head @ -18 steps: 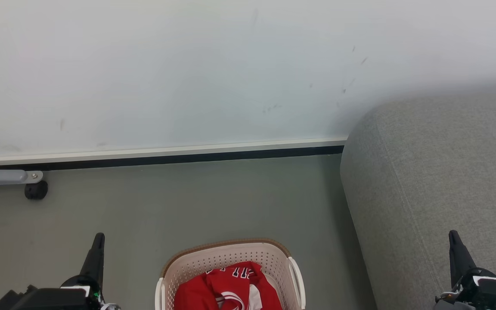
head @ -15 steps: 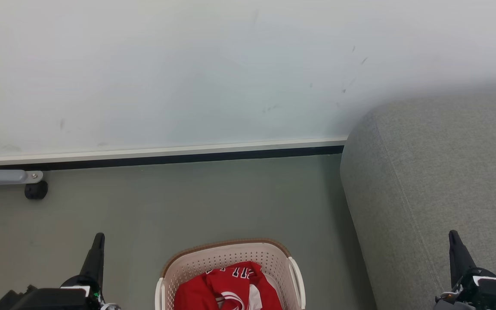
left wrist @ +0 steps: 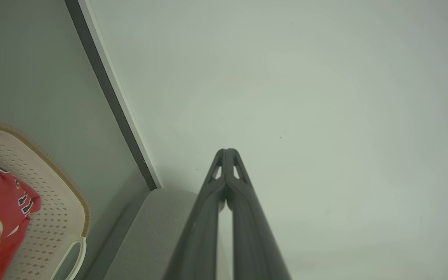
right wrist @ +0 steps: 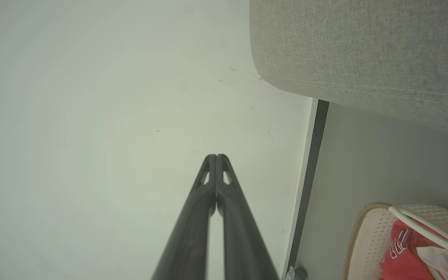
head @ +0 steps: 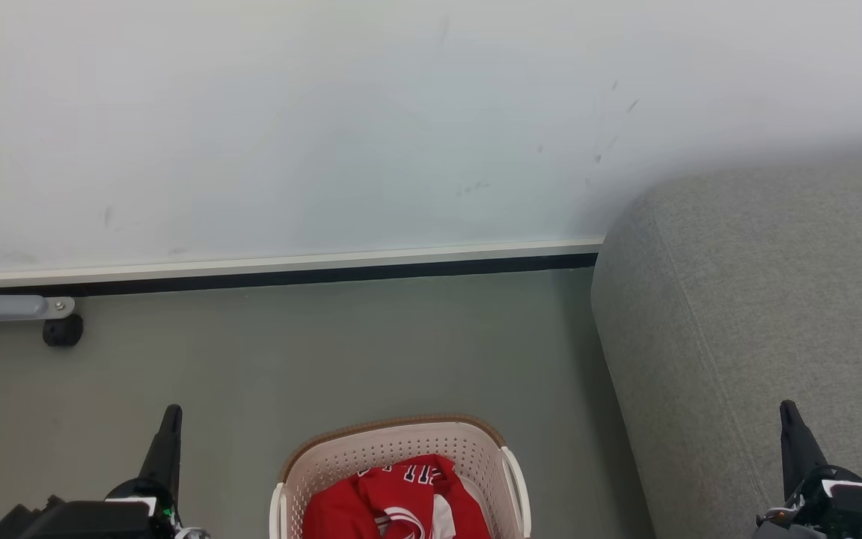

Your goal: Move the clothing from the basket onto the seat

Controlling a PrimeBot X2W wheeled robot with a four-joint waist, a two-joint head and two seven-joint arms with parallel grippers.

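Red jerseys (head: 397, 501) of soft fabric, trimmed in white and lettered in dark, white-edged characters, lie bunched in the basket (head: 393, 445). The basket is an oval tub of cream plastic with perforated walls, a brown woven-look rim and white loop handles. It stands on the smooth grey-green floor (head: 326, 352) before me, near the seat (head: 760, 314), a large grey block of coarse fabric with rounded corners.

My left claw (head: 170, 419) points up to the left of the basket. My right claw (head: 789, 415) rises in front of the seat's fabric. Both are well apart from the jerseys.

My wrist cameras show each claw's two long dark fingers pressed together at the tips, gripping nothing, against the pale matte wall (head: 326, 112). The right wrist camera alone shows the seat's stitched seam up close and a patch of white cloth among the red. The left wrist camera takes in one loop handle and the seat's rounded corner.

The head camera adds the white and black skirting strip (head: 289, 269) along the wall's foot, and at far left a grey metal leg (head: 4, 307) on a small black wheel (head: 63, 330).
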